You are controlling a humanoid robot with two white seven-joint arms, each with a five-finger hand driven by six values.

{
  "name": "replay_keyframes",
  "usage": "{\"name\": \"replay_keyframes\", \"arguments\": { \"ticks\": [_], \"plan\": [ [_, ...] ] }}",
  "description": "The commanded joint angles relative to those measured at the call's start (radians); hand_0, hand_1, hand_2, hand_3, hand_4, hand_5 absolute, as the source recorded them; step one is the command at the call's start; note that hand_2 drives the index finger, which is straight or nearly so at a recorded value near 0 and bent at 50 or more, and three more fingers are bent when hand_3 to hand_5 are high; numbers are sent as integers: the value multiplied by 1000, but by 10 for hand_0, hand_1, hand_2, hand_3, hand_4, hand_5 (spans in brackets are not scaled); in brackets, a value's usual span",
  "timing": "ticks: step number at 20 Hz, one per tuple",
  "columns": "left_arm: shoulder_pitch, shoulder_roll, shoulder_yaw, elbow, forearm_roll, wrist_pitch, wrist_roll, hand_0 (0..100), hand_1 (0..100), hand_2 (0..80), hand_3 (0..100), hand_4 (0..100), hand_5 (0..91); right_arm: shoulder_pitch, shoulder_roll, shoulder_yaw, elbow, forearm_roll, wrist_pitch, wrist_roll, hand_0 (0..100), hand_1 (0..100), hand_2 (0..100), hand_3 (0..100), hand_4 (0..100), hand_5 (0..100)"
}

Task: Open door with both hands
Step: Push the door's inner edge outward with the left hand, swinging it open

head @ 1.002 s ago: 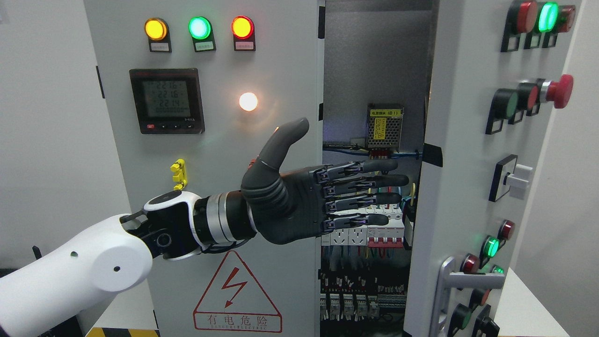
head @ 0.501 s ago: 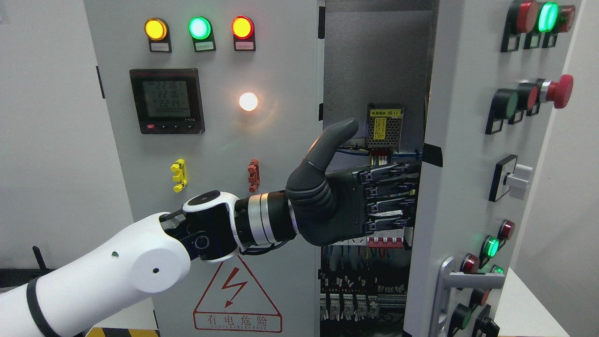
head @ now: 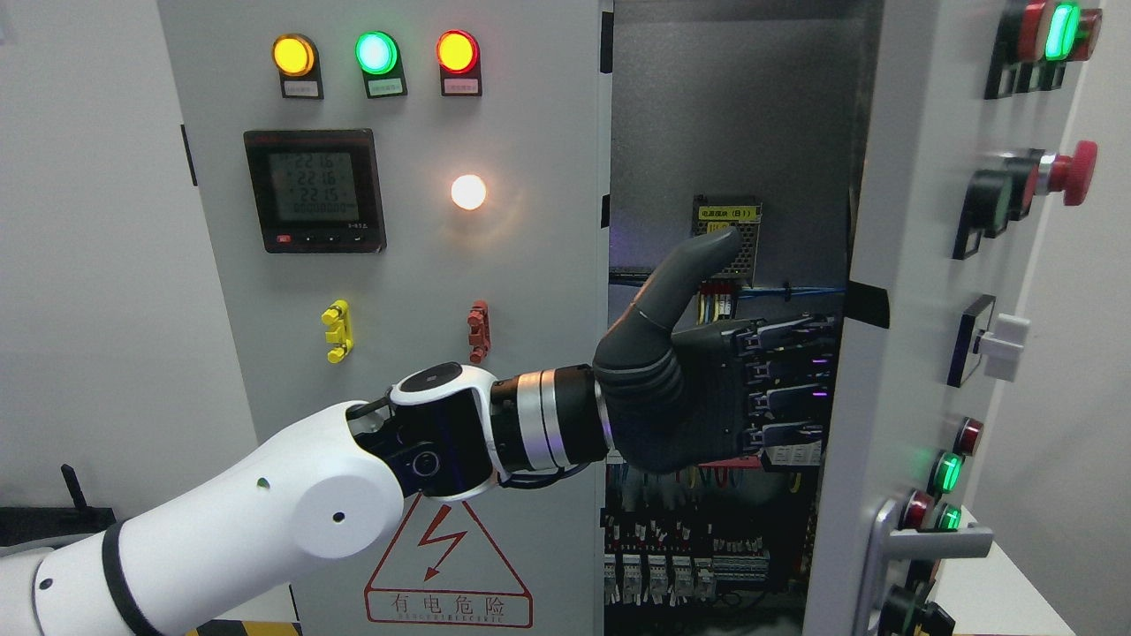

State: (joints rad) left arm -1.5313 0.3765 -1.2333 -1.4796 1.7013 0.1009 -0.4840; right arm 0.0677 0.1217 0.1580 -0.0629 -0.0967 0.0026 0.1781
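1. Reaching in from the lower left of the head view, the left hand (head: 698, 397) stretches across the cabinet opening to the right door (head: 901, 265), which stands swung partly out.
2. Its fingers (head: 791, 367) lie straight, stacked one above another and held close together, with their tips hidden behind the door's inner edge; whether they press on the door's back face cannot be told. They clasp nothing that can be seen.
3. The thumb (head: 685, 274) points up and away from the fingers, its tip in front of a yellow-labelled power module (head: 749, 219) inside the cabinet.
4. Below the fingers, rows of breakers and wiring (head: 671, 556) fill the cabinet's lower interior.
5. Right of the fingers, on the door's outer face, sit a red mushroom button (head: 1080, 171), a white rotary switch (head: 1005, 340), green lamps (head: 947, 473) and, lower down, a metal door handle (head: 928, 543).
6. Left of the fingers, beyond the wrist, the closed left door (head: 530, 132) carries three lit lamps (head: 376, 53) in amber, green and red, a digital meter (head: 315, 190), a yellow clip (head: 336, 331), a red clip (head: 478, 331) and an electric hazard triangle (head: 446, 565).
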Motion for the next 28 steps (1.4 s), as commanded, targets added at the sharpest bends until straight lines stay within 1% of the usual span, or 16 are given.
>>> {"name": "replay_keyframes", "arguments": {
  "ticks": [1, 11, 12, 15, 19, 22, 25, 28],
  "plan": [
    [-4, -82, 6, -8, -23, -4, 16, 0, 0, 0, 0, 0, 0, 0, 0, 0, 0, 0, 0, 0, 383, 0, 0, 0, 0, 0],
    [-49, -139, -3, -16, -22, -1, 18, 0, 0, 0, 0, 0, 0, 0, 1, 0, 0, 0, 0, 0, 383, 0, 0, 0, 0, 0],
    [-49, -143, -5, -16, -22, -4, 24, 0, 0, 0, 0, 0, 0, 0, 1, 0, 0, 0, 0, 0, 383, 0, 0, 0, 0, 0],
    [-49, -160, -20, -14, -23, -4, 65, 0, 0, 0, 0, 0, 0, 0, 1, 0, 0, 0, 0, 0, 384, 0, 0, 0, 0, 0],
    [-55, -189, -46, -16, -23, -10, 97, 0, 0, 0, 0, 0, 0, 0, 1, 0, 0, 0, 0, 0, 384, 0, 0, 0, 0, 0],
    [-58, -218, -74, -18, -23, -13, 137, 0, 0, 0, 0, 0, 0, 0, 0, 0, 0, 0, 0, 0, 384, 0, 0, 0, 0, 0],
    [-63, -245, -95, -18, -25, -17, 157, 0, 0, 0, 0, 0, 0, 0, 1, 0, 0, 0, 0, 0, 383, 0, 0, 0, 0, 0],
    [-87, -266, -130, -18, -23, -53, 176, 0, 0, 0, 0, 0, 0, 1, 0, 0, 0, 0, 0, 0, 383, 0, 0, 0, 0, 0]
  ]
}}
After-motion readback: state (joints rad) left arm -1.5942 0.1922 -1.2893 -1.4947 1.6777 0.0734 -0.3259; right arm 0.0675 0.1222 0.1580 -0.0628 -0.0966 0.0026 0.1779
